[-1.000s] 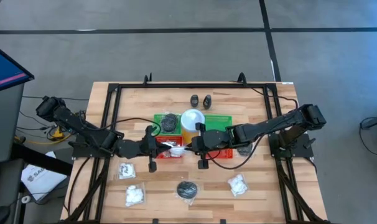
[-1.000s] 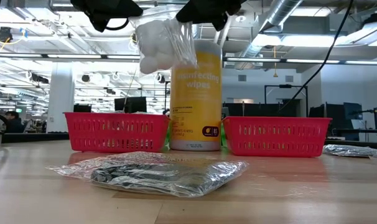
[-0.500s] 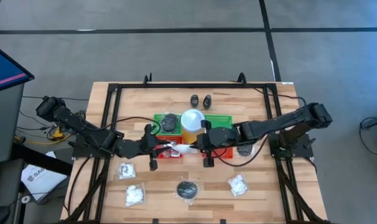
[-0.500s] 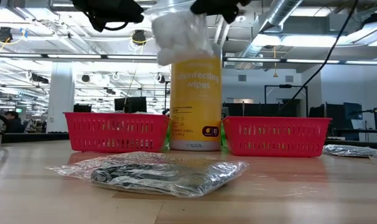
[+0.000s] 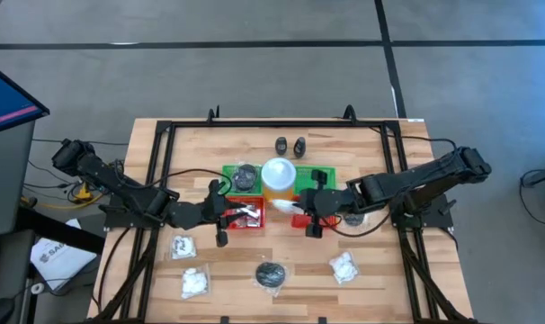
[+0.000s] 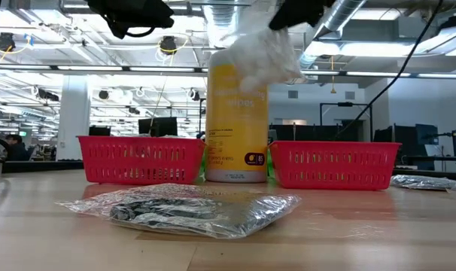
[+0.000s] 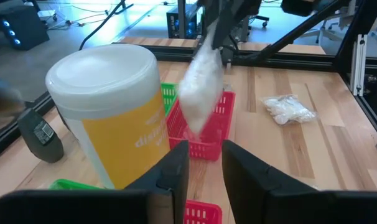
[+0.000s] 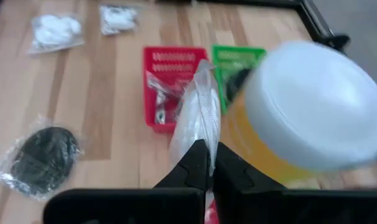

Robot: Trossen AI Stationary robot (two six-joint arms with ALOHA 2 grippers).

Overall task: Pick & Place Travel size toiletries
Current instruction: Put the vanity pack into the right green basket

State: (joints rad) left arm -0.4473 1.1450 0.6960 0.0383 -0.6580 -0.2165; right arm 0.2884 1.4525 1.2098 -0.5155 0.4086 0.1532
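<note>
Handoff done: left gripper (image 7: 201, 163) has let go, fingers apart, hanging over the left red tray (image 5: 245, 216). Right gripper (image 8: 209, 163) now carries the white packet (image 8: 196, 122) alone, clamped on its wrapper, moving right past the yellow canister (image 5: 278, 177), probably toward the right red tray (image 6: 335, 164).

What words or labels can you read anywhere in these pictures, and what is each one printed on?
"disinfecting wipes", partly covered: on the yellow canister, low view.
"disin...", cut off: same canister, left wrist view.
Small print and round symbols lower on its label: too small to read.
Lettering on the white sheet beside the table, high view: too small to read.
Nothing readable on the clear-wrapped packets or the red baskets.
</note>
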